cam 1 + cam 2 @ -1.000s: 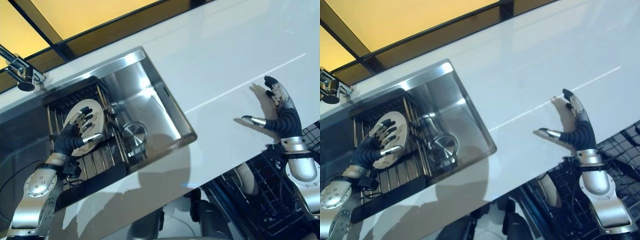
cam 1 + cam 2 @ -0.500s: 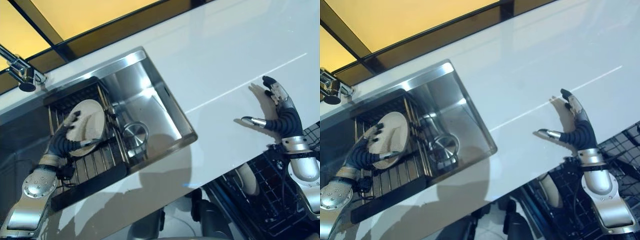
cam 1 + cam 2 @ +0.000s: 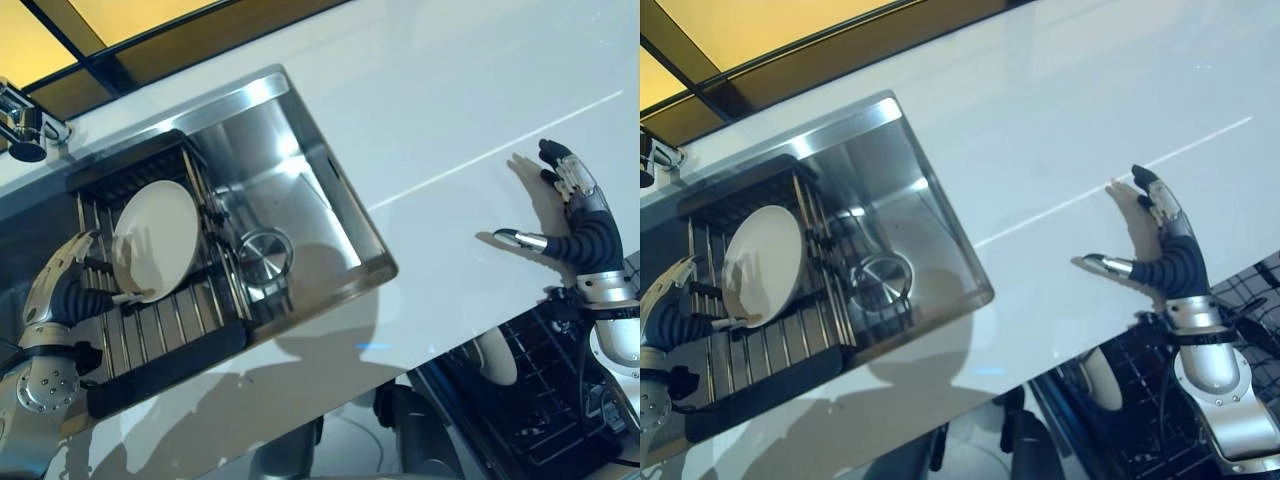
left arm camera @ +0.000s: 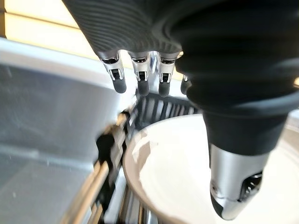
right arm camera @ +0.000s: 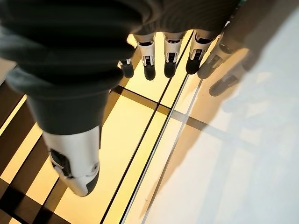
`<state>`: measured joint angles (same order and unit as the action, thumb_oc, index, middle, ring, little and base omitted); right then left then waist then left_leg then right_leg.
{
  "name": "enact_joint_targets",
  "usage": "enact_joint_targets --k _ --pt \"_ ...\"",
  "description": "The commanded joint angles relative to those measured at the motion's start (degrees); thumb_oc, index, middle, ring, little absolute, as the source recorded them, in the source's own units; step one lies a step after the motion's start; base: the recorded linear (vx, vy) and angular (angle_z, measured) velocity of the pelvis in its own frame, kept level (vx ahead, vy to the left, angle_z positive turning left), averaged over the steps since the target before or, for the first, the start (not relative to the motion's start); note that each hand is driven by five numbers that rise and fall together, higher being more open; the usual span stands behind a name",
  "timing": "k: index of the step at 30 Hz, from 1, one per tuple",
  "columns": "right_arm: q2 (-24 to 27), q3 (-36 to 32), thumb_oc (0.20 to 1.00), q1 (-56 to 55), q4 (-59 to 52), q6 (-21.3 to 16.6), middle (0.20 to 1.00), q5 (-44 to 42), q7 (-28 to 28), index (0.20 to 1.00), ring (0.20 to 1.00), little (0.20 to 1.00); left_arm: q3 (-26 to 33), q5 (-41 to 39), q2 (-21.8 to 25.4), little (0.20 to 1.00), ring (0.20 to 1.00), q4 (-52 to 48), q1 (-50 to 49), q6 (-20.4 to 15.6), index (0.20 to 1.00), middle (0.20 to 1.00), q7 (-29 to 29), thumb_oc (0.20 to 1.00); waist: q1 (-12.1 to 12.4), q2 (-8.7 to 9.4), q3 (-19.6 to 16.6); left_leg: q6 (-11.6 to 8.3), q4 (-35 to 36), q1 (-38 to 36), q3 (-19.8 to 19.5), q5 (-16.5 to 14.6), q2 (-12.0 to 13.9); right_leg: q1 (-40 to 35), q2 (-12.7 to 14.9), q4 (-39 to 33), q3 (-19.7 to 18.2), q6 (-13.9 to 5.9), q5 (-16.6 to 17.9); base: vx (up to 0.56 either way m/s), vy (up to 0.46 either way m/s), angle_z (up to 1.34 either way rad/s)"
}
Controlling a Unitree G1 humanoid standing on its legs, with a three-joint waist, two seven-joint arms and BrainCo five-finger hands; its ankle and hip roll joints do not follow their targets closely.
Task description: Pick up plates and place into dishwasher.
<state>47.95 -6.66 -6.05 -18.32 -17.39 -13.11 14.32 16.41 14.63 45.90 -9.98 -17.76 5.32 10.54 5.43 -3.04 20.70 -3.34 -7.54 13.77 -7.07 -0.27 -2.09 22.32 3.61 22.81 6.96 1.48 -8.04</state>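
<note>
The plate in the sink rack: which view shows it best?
The left eye view: the whole plate stands on edge in the rack, left hand at its rim. The right eye view shows the same; the left wrist view shows part of its rim.

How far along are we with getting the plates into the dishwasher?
One plate already stands in the dishwasher rack below the counter. In hand: nothing yet; the left robot hand has its fingers beside the plate in the sink rack and its thumb in front, not clearly gripping. The right robot hand hangs open over the counter. Left: lift that plate and load it.
</note>
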Motion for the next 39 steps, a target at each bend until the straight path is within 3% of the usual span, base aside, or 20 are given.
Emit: enact_joint_targets --k 1,13,21,39 --pt "-0.63 4.89 1.000 -0.31 5.57 2.65 1.000 1.56 1.79 1.000 1.000 1.000 1.32 -3.08 3.17 1.000 1.000 -3.33 1.57 -0.53 1.000 1.000 -0.82 1.000 0.70 -0.26 3.60 5.00 -2.45 2.72 -0.54 -1.29 -4.35 -8.19 0.04 -14.32 1.86 -5.76 4.73 0.01 0.010 -0.03" --pt "-0.95 3.66 1.000 -0.26 5.29 3.61 1.000 2.29 -0.38 1.000 1.000 1.000 -0.89 -15.63 1.06 1.000 1.000 -4.68 3.56 -2.80 1.000 1.000 -6.80 1.000 -0.27 -1.39 2.74 4.91 -2.05 1.78 -0.07 -1.42 -4.57 -8.67 0.55 -14.25 1.63 -5.65 4.46 0.00 0.004 -0.01" --pt "-0.29 2.93 1.000 -0.56 5.04 3.88 1.000 2.18 -1.42 1.000 1.000 1.000 -2.74 -18.45 0.90 1.000 1.000 -5.84 4.17 -2.70 1.000 1.000 -10.56 1.000 -0.85 -1.86 3.06 4.86 -2.51 2.03 0.11 -1.44 -4.64 -8.29 0.74 -13.77 1.48 -5.53 4.36 0.00 0.000 0.00" --pt "1.49 1.14 1.000 -2.14 5.33 2.76 1.000 1.08 -1.92 1.000 1.000 1.000 -3.91 -20.23 3.19 1.000 1.000 -6.47 3.91 -0.94 1.000 1.000 -12.48 1.000 -1.85 -2.32 3.35 5.02 -2.37 1.79 0.57 -1.39 -4.91 -7.73 0.88 -13.44 1.03 -5.66 4.51 0.00 0.000 0.00"
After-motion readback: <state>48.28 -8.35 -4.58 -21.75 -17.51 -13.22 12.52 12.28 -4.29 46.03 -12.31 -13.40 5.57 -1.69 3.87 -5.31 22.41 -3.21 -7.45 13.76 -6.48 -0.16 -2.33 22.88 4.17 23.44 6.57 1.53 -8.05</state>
